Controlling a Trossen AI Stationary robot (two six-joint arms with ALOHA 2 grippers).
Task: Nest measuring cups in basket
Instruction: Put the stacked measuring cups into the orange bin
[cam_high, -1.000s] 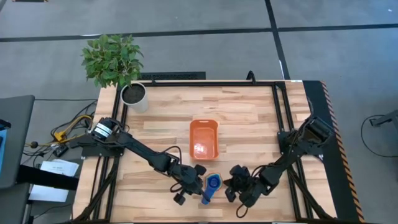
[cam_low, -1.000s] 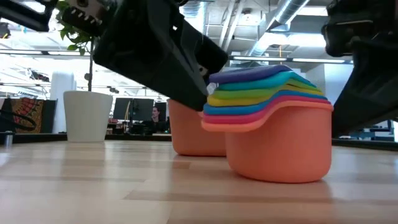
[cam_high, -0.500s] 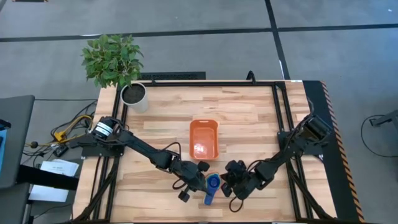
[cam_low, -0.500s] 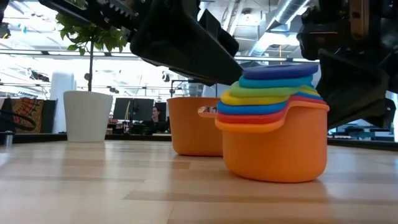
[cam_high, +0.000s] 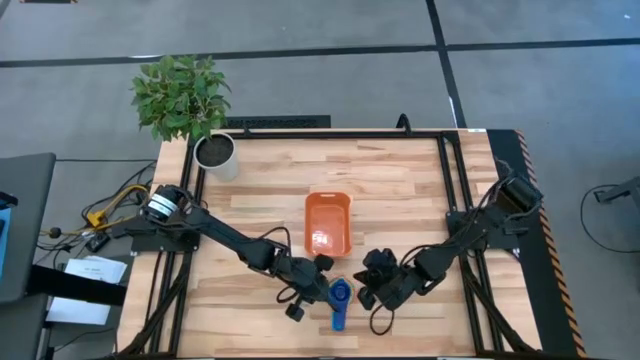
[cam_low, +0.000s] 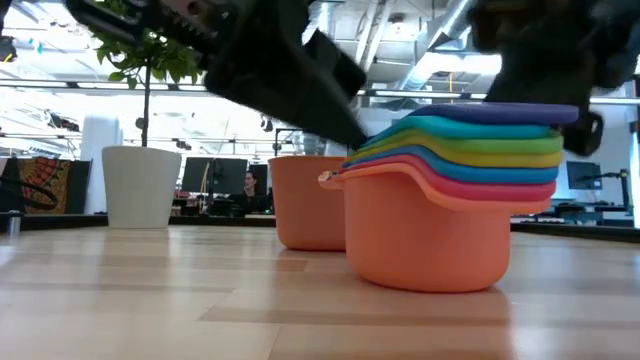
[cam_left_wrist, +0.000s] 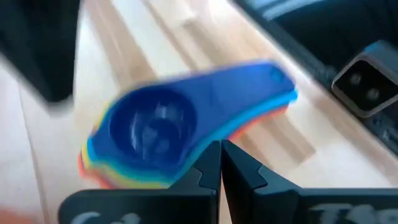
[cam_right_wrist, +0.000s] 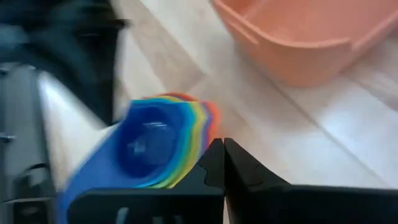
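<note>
The measuring cups (cam_high: 341, 294) are nested in one stack, orange outermost and dark blue on top. The stack stands on its base on the table near the near edge, handles (cam_high: 337, 320) pointing at that edge. It also shows in the low view (cam_low: 440, 215). My left gripper (cam_high: 325, 290) is shut at the stack's left side. My right gripper (cam_high: 362, 292) is shut at its right side. The orange basket (cam_high: 310, 225) sits just beyond the stack, with no cups in it. My left gripper pushes with its shut fingertips (cam_left_wrist: 220, 152) against the stack's rim where bowl meets handle (cam_left_wrist: 208, 134), coming level from the table's left. The stack stays upright on the table. My right gripper has its shut fingertips (cam_right_wrist: 219, 152) at the stack's outer orange rim (cam_right_wrist: 211, 121), coming level from the right; whether they touch, I cannot tell.
A white plant pot (cam_high: 216, 152) with a green plant stands at the far left corner. Bare wood lies left and right of the basket (cam_low: 300, 200). Black frame rails run along the table's edges.
My right gripper has moved slightly toward the far edge, closing on the stack. My left gripper has crept right along with it. The stack has turned a little on the table: its handles swung from pointing near-left to about straight at the near edge.
</note>
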